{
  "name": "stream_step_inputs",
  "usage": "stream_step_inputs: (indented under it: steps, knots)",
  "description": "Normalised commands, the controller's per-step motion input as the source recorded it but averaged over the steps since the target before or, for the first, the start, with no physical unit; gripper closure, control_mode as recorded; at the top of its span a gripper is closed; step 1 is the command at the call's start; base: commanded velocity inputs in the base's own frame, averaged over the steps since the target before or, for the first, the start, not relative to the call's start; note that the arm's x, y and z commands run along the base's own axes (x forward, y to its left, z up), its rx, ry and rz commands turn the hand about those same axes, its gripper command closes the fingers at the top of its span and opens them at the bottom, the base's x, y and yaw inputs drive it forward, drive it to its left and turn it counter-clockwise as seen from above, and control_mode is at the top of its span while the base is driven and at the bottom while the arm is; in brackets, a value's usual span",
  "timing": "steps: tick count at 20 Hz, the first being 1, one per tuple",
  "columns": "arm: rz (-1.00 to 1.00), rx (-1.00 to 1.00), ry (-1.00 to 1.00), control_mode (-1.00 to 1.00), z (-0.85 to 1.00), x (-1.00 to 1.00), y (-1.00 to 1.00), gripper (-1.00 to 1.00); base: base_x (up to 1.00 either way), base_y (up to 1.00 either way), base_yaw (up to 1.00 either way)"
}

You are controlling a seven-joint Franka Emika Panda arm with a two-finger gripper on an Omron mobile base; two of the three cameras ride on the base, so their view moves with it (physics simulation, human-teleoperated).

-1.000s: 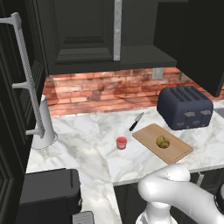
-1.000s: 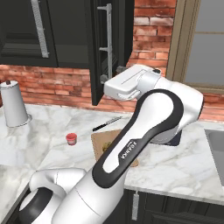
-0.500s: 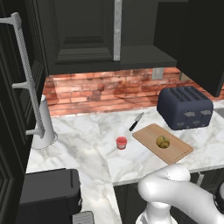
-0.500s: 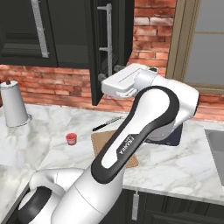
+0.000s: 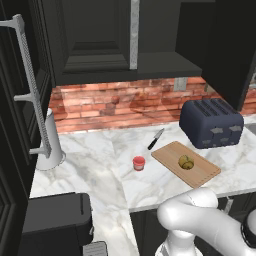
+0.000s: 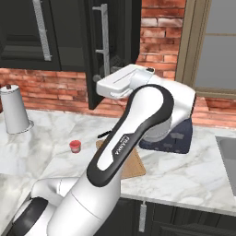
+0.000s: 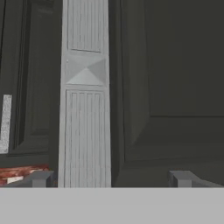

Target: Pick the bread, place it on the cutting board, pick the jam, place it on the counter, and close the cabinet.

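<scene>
The bread [image 5: 186, 161] lies on the cutting board [image 5: 200, 172], right of the middle of the counter [image 5: 100, 175]. The jam [image 5: 139, 163] stands on the marble just left of the board, and is also visible as the jam [image 6: 75, 146]. The cabinet door [image 6: 120, 46] stands swung out, its silver bar handle [image 6: 103, 41] facing the room. My hand [image 6: 120, 83] is raised against that door's lower part. My gripper [image 7: 111, 180] is open, and the handle [image 7: 85, 109] runs upright just ahead between the wide-apart fingertips [image 7: 41, 178], with the dark door panel [image 7: 175, 87] behind.
A dark blue toaster [image 5: 211, 122] sits behind the board, and a knife [image 5: 155, 139] lies at the board's far corner. A grey canister [image 5: 50, 145] stands at the left. My own arm [image 6: 133, 138] hides much of the board from the right.
My hand has shifted a little to the left, pushing the open door toward closed. Bread, board and jam have stayed put.
</scene>
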Motion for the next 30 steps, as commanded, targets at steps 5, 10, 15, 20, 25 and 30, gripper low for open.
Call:
stream_step_inputs:
  steps: [5,10,15,20,25,30]
  knots:
    - [-0.03,0.0,0.0,-1.0,0.0,0.03,0.34,-1.0,0.0,0.0,0.0]
    - [-0.07,0.0,0.0,-1.0,0.0,0.01,0.34,-1.0,0.0,0.0,0.0]
    - [-0.08,0.0,0.0,-1.0,0.0,0.04,0.32,-1.0,0.0,0.0,0.0]
    - [-0.08,0.0,0.0,-1.0,0.0,0.09,0.29,-1.0,0.0,0.0,0.0]
    - [-0.08,0.0,0.0,-1.0,0.0,0.15,0.28,-1.0,0.0,0.0,0.0]
    - [-0.07,0.0,0.0,-1.0,0.0,0.25,0.27,-1.0,0.0,0.0,0.0]
